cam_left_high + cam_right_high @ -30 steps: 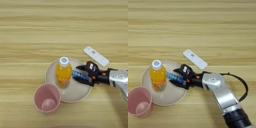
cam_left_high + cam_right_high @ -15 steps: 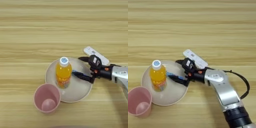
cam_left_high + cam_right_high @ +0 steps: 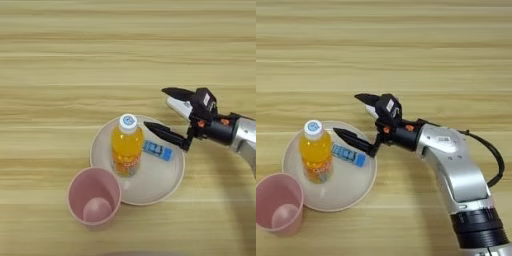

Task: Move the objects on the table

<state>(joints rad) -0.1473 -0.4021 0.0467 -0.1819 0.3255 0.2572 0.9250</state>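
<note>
A: The blue tube [image 3: 158,150] lies loose on the plate [image 3: 150,187] now, beside the juice bottle [image 3: 126,150]; a second ago the gripper [image 3: 353,117] held it.

B: So it's delivered?

A: I'd judge so. The fingers stand spread wide, empty, lifted back over the white device [image 3: 179,106].

B: Count?

A: One tube, one bottle, one pink cup [image 3: 94,197] touching the plate's rim, one device, on the table [image 3: 75,60].
</note>
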